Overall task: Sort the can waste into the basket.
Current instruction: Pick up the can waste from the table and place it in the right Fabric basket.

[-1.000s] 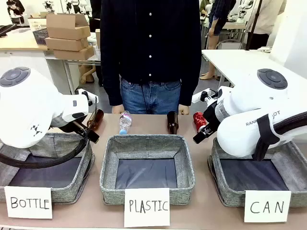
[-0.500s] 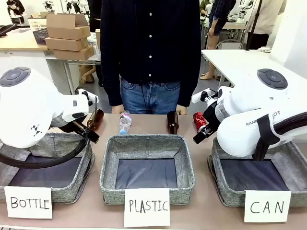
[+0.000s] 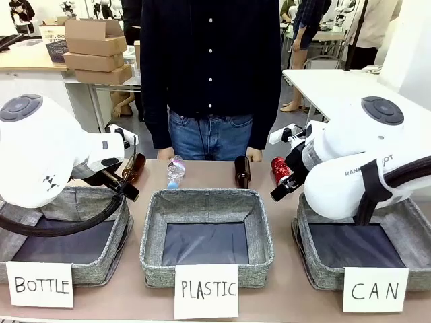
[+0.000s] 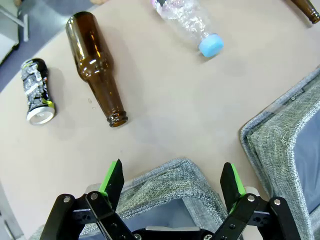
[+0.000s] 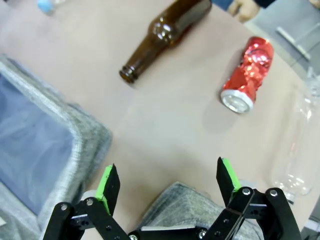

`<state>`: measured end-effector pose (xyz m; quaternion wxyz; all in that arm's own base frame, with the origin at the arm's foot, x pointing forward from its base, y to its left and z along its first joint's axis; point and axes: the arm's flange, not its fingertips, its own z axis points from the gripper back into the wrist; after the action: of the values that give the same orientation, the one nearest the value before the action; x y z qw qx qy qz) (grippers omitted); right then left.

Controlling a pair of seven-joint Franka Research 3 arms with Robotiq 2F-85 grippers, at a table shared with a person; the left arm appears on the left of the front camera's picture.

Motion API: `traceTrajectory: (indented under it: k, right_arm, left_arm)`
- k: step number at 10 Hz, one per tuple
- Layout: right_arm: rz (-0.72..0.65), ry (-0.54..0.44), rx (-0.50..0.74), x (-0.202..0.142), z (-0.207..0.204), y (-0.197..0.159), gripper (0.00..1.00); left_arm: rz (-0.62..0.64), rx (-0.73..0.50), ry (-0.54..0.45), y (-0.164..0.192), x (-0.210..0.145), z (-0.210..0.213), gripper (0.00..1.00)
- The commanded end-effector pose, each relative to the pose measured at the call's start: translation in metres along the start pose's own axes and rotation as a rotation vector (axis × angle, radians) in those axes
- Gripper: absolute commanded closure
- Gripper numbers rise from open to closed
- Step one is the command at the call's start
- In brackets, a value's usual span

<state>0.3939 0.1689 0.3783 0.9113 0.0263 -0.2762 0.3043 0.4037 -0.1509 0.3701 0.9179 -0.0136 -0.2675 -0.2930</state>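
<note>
Red can (image 5: 247,75): crushed, foil-bright, dented walls, silver end facing the right wrist camera. It lies on its side on the bare surface (image 5: 165,125), beyond the right hand (image 5: 170,187) and apart from it, not yet gripped. In the front view it shows just past the right arm, at the far edge of the surface.

Dark can (image 4: 37,90): silver, yellow and blue print, dented, also on its side, white end toward the camera. It lies well off to one side of the left hand (image 4: 172,185), beside a brown glass bottle (image 4: 97,67).

Change over the last second: almost none. The right arm's wrist shifts only very slightly in the front view; cans, bottles and baskets lie as they did. Judgement: the right arm is pausing over the CAN basket's rim, short of the red can, and no can is sorted yet.

Hands: both are spread wide and empty, green pads well apart; each hangs over a basket rim.

CAN basket (image 3: 316,266): grey woven fabric, soft rounded rim, dark smooth lining, nothing visible in it, under the right arm. Its white card is handwritten.

Other items: a second brown bottle (image 5: 165,32), smooth and glossy, near the red can; a clear crinkled plastic bottle (image 4: 187,22) with blue cap; another clear bottle (image 5: 300,145) at the right wrist view's edge.
</note>
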Motion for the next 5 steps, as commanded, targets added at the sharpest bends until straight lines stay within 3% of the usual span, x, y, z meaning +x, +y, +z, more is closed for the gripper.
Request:
traceTrajectory:
  k: [1, 2, 3, 4, 5]
  right_arm:
    - [-0.116, -0.002, 0.069, 0.011, 0.08, -0.013, 0.0]
    - [-0.132, -0.027, 0.107, 0.001, 0.134, -0.016, 0.0]
    - [-0.086, -0.08, 0.092, -0.021, 0.172, -0.01, 0.0]
    - [0.075, -0.111, 0.031, -0.056, 0.193, 0.0, 0.0]
    - [0.165, -0.106, -0.023, -0.086, 0.189, 0.005, 0.0]
  left_arm:
    - [0.043, -0.044, -0.04, -0.017, 0.011, 0.062, 0.0]
    - [0.093, -0.051, -0.053, -0.042, 0.007, 0.122, 0.0]
    - [0.037, -0.03, -0.099, -0.072, -0.011, 0.162, 0.0]
    - [-0.003, 0.039, -0.117, -0.093, -0.036, 0.182, 0.0]
    - [-0.083, 0.021, -0.108, -0.104, -0.057, 0.176, 0.0]
